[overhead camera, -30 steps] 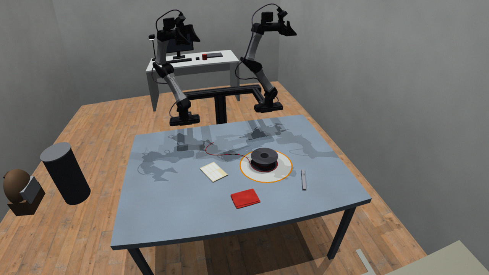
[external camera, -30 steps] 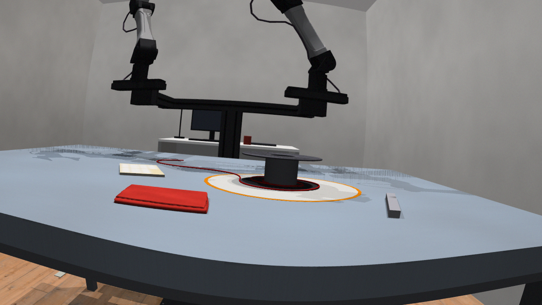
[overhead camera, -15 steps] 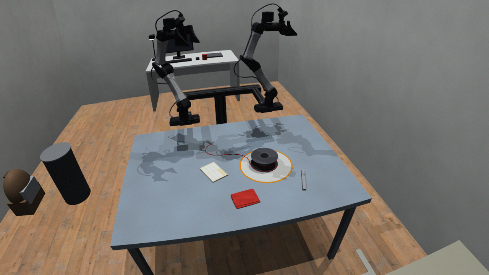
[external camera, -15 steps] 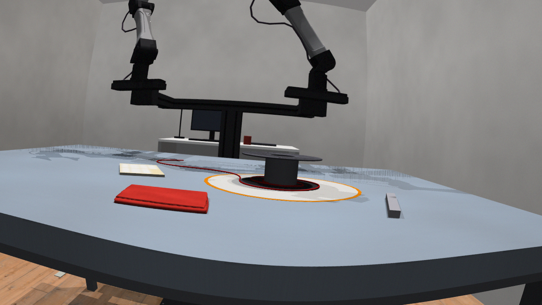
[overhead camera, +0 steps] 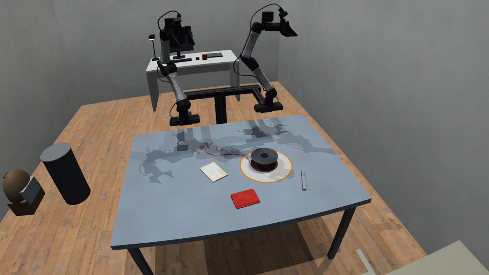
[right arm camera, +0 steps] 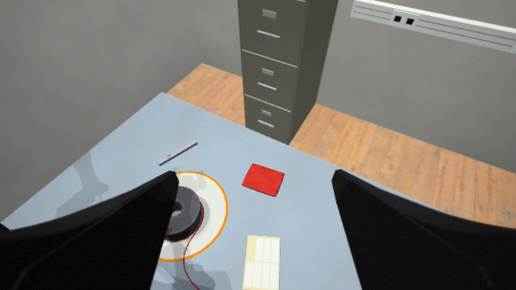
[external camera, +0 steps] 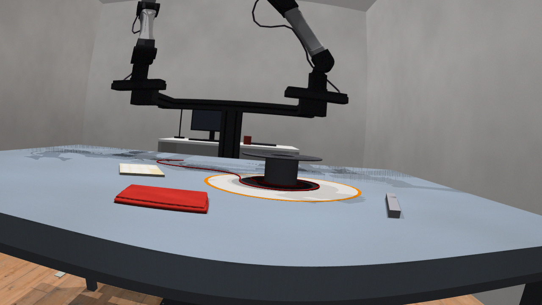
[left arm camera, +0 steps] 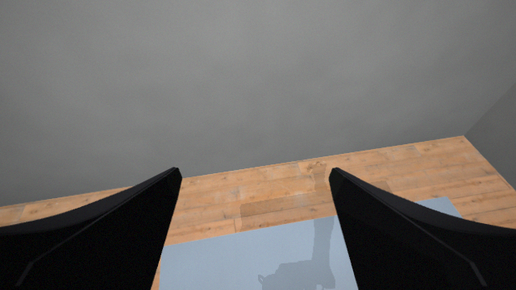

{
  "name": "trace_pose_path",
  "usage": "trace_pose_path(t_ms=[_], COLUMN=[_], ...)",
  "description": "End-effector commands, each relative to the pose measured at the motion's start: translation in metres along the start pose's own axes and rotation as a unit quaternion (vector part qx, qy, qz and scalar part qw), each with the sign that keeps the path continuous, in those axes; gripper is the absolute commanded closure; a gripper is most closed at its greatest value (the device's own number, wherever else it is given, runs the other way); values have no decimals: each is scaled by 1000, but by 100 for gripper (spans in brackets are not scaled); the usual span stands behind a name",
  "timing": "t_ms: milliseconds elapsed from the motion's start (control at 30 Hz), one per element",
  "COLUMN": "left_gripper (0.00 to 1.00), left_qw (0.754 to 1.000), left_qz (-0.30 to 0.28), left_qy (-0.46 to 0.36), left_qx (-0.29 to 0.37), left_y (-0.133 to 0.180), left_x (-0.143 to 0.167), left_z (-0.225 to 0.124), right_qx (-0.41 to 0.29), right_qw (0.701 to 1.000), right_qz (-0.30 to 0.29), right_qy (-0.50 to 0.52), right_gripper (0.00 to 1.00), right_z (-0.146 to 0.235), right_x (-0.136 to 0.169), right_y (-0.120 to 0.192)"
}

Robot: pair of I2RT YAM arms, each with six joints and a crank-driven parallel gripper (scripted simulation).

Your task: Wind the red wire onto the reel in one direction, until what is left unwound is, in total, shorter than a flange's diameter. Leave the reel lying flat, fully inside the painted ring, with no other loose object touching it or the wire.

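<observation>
Left tool (overhead camera: 292, 34) (left arm camera: 255, 173) and right tool (overhead camera: 186, 44) (right arm camera: 255, 174) released, both raised, dark reel (overhead camera: 264, 156) (external camera: 281, 170) (right arm camera: 189, 209) flat inside painted ring (overhead camera: 266, 182) (external camera: 359, 193) (right arm camera: 227, 207), red wire (overhead camera: 225, 154) (external camera: 204, 168) (right arm camera: 184, 262) trailing beyond it

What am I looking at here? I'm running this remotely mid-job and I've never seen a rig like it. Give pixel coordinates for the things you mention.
It is a pair of robot arms, each ending in a two-fingered tool. The top picture looks down on the room; the exterior one looks low across the table (overhead camera: 170, 212) (external camera: 265, 235) (left arm camera: 201, 266) (right arm camera: 121, 133). The other two come from cameras on the wrists, so black fingers frame them.

In the top picture, the left tool (overhead camera: 294, 34) (left arm camera: 255, 171) is on the picture's right, the right tool (overhead camera: 187, 45) (right arm camera: 255, 174) on its left. Both are open, holding nothing.

A dark reel (overhead camera: 256, 157) (external camera: 281, 171) (right arm camera: 191, 209) lies flat inside an orange ring (overhead camera: 267, 182) (external camera: 314, 201) (right arm camera: 227, 209), with red wire (overhead camera: 232, 154) (external camera: 197, 167) (right arm camera: 184, 258) trailing off. Around it lie a folded red cloth (overhead camera: 245, 198) (external camera: 161, 199) (right arm camera: 263, 180), a pale flat pad (overhead camera: 213, 172) (external camera: 140, 170) (right arm camera: 262, 262) and a grey bar (overhead camera: 303, 180) (external camera: 393, 206) (right arm camera: 177, 153).
</observation>
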State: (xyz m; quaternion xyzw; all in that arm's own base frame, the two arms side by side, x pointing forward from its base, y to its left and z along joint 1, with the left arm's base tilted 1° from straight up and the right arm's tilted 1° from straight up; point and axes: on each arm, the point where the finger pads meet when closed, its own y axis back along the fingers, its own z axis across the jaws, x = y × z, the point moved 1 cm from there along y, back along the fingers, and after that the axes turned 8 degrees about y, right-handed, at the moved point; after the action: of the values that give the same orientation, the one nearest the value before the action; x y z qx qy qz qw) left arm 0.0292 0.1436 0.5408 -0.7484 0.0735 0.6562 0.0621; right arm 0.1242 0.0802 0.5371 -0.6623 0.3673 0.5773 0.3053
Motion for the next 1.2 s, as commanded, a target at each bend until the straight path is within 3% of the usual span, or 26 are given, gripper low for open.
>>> trace_pose_path(t_ms=[0,267,533,600,800,1100,1167], left_gripper=[0,0,0,0,0,0,0], left_qw=[1000,993,971,971,943,887,887], left_qz=[1,14,30,30,43,61,61], left_qy=[4,4,4,4,3,3,3], left_qx=[21,113,236,236,330,458,458], left_y=[-3,1,14,14,30,61,61], left_x=[-3,1,6,6,9,13,13], left_z=[-5,-33,-68,-68,-92,-121,-121], right_qx=[47,185,364,364,497,665,665], right_qw=[999,983,930,930,865,741,741], right_qz=[-3,17,43,43,63,89,89], right_qy=[-4,-6,-7,-7,-8,-10,-10], right_gripper=[0,0,0,0,0,0,0], right_z=[-15,-55,-102,-102,-129,-148,-148], right_x=[-5,1,9,9,14,18,18], right_y=[-1,9,39,39,73,133,133])
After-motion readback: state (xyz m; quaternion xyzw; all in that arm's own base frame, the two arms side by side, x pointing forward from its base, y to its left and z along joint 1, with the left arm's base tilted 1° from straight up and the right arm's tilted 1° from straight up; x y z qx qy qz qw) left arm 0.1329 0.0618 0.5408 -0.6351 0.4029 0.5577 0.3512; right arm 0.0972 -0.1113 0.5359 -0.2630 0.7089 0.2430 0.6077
